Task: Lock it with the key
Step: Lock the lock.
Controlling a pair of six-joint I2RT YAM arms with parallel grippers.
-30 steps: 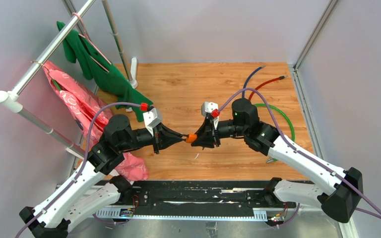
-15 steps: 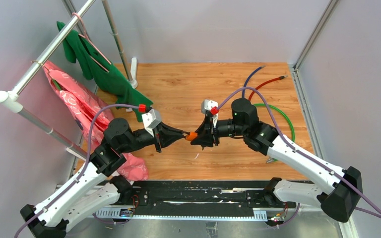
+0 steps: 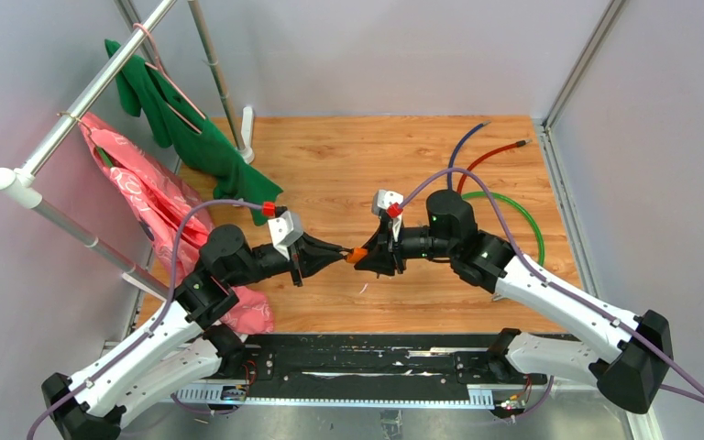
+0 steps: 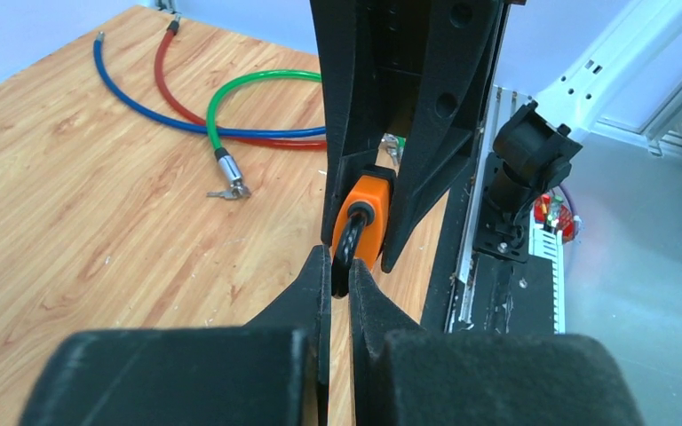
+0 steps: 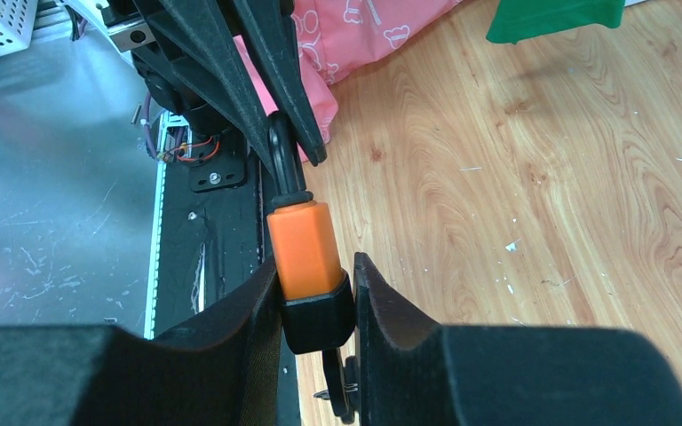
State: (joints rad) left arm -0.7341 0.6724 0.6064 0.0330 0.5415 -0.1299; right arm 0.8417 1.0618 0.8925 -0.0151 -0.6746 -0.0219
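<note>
An orange padlock [image 3: 356,256] hangs above the wooden floor between both grippers. My left gripper [image 4: 339,268] is shut on its black shackle [image 4: 347,246], just left of the orange body [image 4: 366,213]. My right gripper [image 5: 318,297] is shut on the black end cap [image 5: 318,325] of the orange lock body [image 5: 305,248]. A dark key [image 5: 341,392] with a ring pokes out under that cap, partly hidden by the fingers. In the top view my left gripper [image 3: 337,254] and my right gripper [image 3: 369,257] meet tip to tip at the lock.
Green [image 3: 524,218], red [image 3: 490,154] and blue [image 3: 466,139] cable locks lie at the back right, one with keys at its end [image 4: 228,188]. A rack at the left holds a green garment [image 3: 183,128] and a pink bag [image 3: 142,188]. A black rail [image 3: 357,362] runs along the near edge.
The left arm's wrist and elbow have shifted only slightly. The lock and the right gripper stay almost where they were.
</note>
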